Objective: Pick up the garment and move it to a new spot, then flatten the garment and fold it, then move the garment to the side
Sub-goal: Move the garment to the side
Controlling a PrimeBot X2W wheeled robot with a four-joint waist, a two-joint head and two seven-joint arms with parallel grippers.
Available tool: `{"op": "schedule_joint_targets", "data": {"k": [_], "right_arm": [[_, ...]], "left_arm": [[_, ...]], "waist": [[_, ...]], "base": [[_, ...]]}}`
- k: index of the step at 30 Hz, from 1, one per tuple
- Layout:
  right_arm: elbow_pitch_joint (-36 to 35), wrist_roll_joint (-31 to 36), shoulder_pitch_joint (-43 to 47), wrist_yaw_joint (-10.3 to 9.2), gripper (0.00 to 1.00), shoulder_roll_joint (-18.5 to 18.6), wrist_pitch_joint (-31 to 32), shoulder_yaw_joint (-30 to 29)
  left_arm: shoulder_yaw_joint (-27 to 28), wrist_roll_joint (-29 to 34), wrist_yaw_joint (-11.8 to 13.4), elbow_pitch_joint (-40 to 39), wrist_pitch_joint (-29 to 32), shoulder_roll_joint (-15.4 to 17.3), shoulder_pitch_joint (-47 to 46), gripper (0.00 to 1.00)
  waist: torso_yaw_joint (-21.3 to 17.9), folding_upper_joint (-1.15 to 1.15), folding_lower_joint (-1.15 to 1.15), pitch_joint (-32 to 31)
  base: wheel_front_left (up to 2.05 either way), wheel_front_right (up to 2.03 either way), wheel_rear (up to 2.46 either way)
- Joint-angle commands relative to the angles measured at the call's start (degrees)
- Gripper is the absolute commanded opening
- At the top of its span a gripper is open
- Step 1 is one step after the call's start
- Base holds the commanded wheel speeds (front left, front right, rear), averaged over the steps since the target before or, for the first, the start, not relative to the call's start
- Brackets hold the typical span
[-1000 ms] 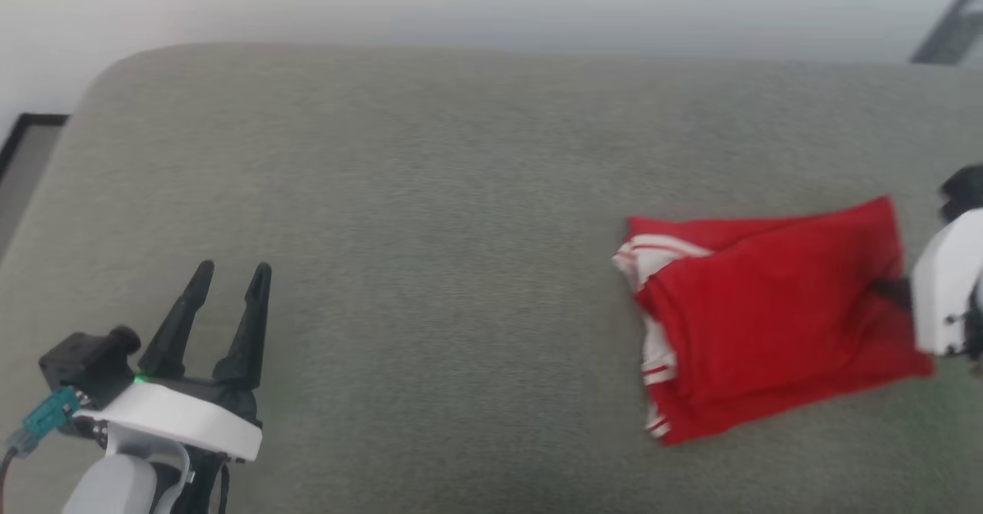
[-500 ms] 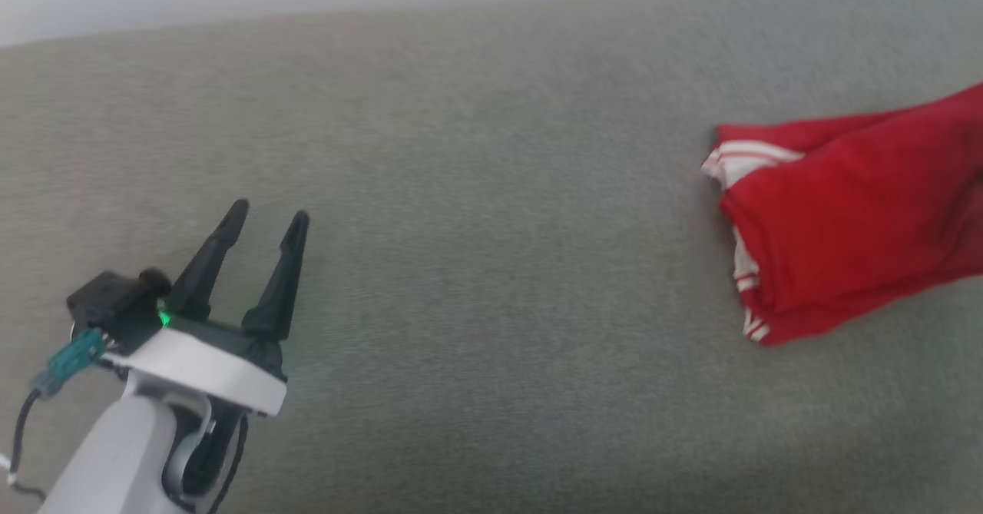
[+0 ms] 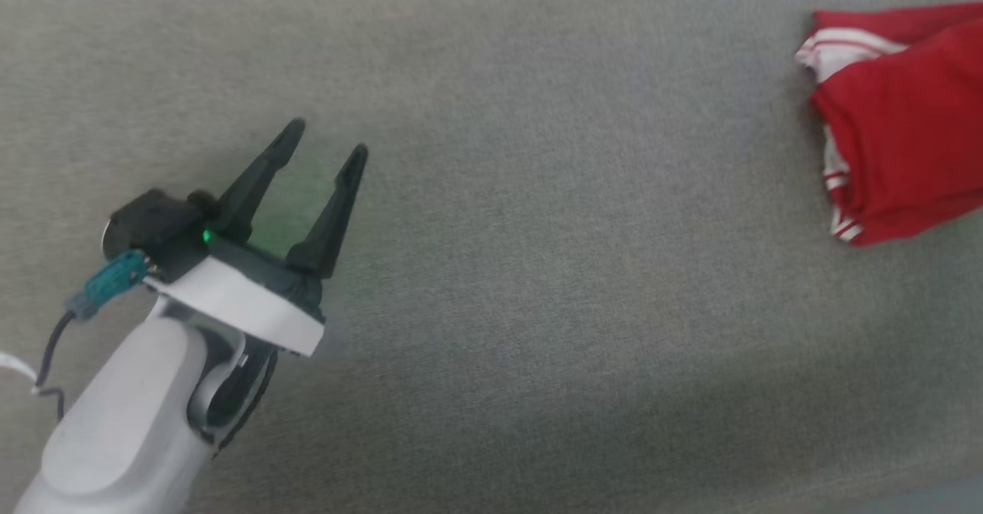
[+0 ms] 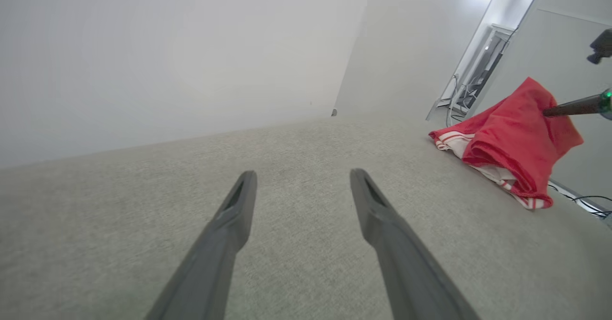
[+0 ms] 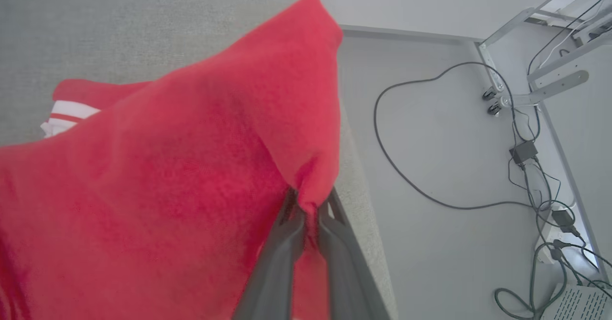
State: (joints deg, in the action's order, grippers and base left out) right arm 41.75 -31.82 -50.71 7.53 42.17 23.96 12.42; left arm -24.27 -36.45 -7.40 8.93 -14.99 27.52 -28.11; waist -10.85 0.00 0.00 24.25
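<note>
The garment, folded red cloth with white striped trim, lies at the right edge of the head view on the grey surface. In the right wrist view my right gripper is shut on a pinched fold of the garment, lifting that corner. The left wrist view has the garment at the far right with a raised peak, and the right gripper's dark finger reaching into it. My left gripper stands open over bare surface at the lower left, far from the garment, with nothing between its fingers.
The surface's right edge runs just beside the held corner. Beyond it the floor carries cables, a power strip and a metal frame. A pale wall rises behind the surface.
The head camera has swung down and left, so the garment has slid to the picture's right edge and the right arm has left the picture. Both grippers keep their states.
</note>
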Motion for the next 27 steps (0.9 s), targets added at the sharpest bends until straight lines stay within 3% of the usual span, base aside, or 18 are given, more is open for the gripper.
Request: {"op": "schedule_joint_targets", "data": {"k": [1, 6, 21, 23, 24, 25, 26, 27], "right_arm": [[0.7, 0.7, -1.2, -0.08, 0.00, 0.6, -0.7, 0.0], [5.2, 3.7, -4.4, -0.08, 0.00, 1.5, -5.1, -0.3], [19.3, 6.5, -8.8, -0.07, 0.00, -2.5, -11.2, -1.6], [20.8, 7.1, -9.3, -0.07, 0.37, -3.0, -11.7, -1.8], [21.3, 7.4, -9.5, -0.07, 0.49, -3.2, -11.9, -1.7], [21.8, 7.5, -9.8, -0.07, 0.87, -3.4, -12.3, -1.8], [22.4, 7.7, -10.1, -0.07, 1.00, -3.6, -12.4, -1.9], [22.7, 8.0, -10.4, -0.07, 1.00, -3.6, -12.4, -1.8]], "left_arm": [[-0.5, -0.9, -0.1, 0.1, -0.2, 0.3, -1.2, 1.00], [-3.2, -1.3, -0.1, 0.4, -0.2, 1.1, -5.0, 1.00], [-7.3, -2.9, -0.1, 1.6, -0.2, 1.4, -10.5, 1.00], [-6.9, -3.1, -0.1, 1.7, -0.2, 1.4, -10.5, 1.00], [-6.6, -3.1, -0.1, 1.8, -0.2, 1.5, -10.3, 1.00], [-6.4, -3.1, -0.1, 1.8, -0.2, 1.6, -10.0, 1.00], [-6.0, -3.2, -0.1, 1.9, -0.2, 1.6, -9.6, 1.00], [-5.6, -3.2, -0.1, 1.9, -0.2, 1.8, -9.2, 1.00]], "waist": [[-1.0, 0.00, 0.00, 1.7], [-1.2, 0.00, 0.00, 4.4], [1.9, 0.00, 0.00, 8.3], [2.1, 0.00, 0.00, 8.1], [2.2, 0.00, 0.00, 7.9], [2.2, 0.00, 0.00, 7.7], [2.1, 0.00, 0.00, 7.4], [2.1, 0.00, 0.00, 7.0]], "base": [[0.00, 0.00, 0.00], [0.00, 0.00, 0.00], [0.00, 0.00, 0.00], [0.00, 0.00, 0.00], [0.00, 0.00, 0.00], [0.00, 0.00, 0.00], [0.00, 0.00, 0.00], [0.00, 0.00, 0.00]]}}
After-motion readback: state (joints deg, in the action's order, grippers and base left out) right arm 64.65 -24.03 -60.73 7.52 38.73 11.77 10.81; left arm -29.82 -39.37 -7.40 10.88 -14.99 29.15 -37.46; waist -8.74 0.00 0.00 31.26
